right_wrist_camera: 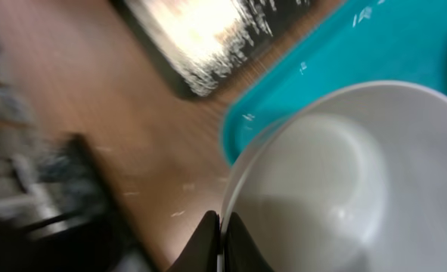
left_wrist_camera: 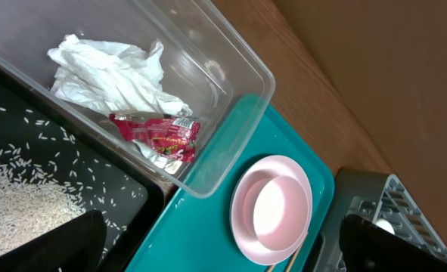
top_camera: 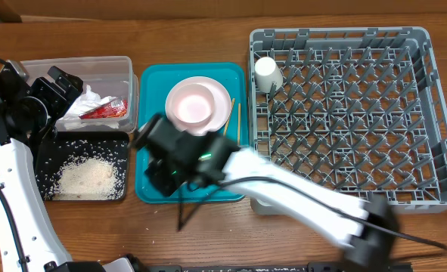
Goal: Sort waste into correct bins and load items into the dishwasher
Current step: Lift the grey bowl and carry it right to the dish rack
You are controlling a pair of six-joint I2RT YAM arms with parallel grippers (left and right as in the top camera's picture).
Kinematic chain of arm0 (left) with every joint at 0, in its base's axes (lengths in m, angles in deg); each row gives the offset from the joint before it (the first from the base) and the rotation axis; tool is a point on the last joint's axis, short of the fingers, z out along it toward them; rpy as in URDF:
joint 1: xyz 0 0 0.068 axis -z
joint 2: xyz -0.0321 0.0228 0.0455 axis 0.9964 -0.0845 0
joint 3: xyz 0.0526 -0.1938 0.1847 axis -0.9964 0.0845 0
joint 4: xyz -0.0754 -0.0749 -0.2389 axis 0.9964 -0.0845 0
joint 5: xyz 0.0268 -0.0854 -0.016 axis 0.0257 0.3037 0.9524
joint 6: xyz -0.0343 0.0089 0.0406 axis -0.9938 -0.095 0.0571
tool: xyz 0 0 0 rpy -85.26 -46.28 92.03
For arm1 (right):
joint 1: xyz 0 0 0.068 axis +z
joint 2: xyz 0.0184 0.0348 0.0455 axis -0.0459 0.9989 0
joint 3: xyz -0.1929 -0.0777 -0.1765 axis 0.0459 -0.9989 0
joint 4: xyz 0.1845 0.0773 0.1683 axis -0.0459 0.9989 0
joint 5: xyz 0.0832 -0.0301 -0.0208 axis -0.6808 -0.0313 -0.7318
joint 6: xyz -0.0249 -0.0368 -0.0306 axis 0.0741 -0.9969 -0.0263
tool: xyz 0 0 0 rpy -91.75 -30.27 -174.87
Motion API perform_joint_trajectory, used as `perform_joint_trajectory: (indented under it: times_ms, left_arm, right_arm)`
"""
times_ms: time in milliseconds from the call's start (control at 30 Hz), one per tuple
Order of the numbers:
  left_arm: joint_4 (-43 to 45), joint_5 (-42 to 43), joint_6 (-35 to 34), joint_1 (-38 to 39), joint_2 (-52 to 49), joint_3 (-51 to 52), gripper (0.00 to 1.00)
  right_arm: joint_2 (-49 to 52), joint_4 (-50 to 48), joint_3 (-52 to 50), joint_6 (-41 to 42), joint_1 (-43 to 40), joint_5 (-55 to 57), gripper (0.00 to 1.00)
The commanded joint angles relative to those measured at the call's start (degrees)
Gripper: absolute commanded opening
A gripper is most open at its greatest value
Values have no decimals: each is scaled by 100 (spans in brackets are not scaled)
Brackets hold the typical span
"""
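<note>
Fingers of the right gripper [right_wrist_camera: 221, 240] are pressed together on the rim of a pale bowl [right_wrist_camera: 344, 189], with the thin edge of the rim caught between them. This is over the near left part of the teal tray [top_camera: 149, 190]. The right wrist view is blurred, but the bowl is lifted off the tray. From overhead the gripper and its white arm hide the bowl completely.

Just left of the teal tray, at the same near depth, lies the black tray [top_camera: 117, 151]. It holds a heap of rice [top_camera: 87, 177], with loose grains scattered around the heap.

Farther back on the teal tray sits the pink plate [top_camera: 219, 94], with the small pink bowl [top_camera: 190, 111] standing on it. The chopsticks [top_camera: 237, 121] lie on the tray just beside the plate's right edge.

Behind the black tray and touching it is the clear tub [top_camera: 94, 72]. Inside it, the red-and-white wrapper [top_camera: 106, 110] lies beside a piece of crumpled white paper [top_camera: 83, 106]. The left gripper [left_wrist_camera: 219, 245] hangs over the place where the tub meets the black tray. Its jaws are spread wide and hold nothing.

On the right of the wooden table [top_camera: 208, 38] stands the grey rack [top_camera: 336, 34]. The white cup [top_camera: 268, 74] stands in the rack's far left corner.
</note>
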Motion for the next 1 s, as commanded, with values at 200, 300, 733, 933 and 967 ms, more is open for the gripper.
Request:
perform_joint_trajectory:
  times_ms: [200,300,733,933,967]
  left_arm:
    - [-7,0,-52,37,2,-149,100]
    - [-7,-2,-52,37,2,-149,100]
    - [-9,-2,-52,37,2,-149,100]
    - [-7,-2,-52,37,2,-149,100]
    - [-9,-2,-50,37,2,-149,100]
  right_arm:
    - [-1403,1270,190,584,-2306,-2658,4]
    - [-1408,1517,107,584,-3049,-3259,4]
    - [-1408,708,-1915,439,-4774,-5219,4]
    - [-1408,-153,-3355,424,-5388,-6520,4]
    - [-1408,-179,-3560,369,-5488,-6616,4]
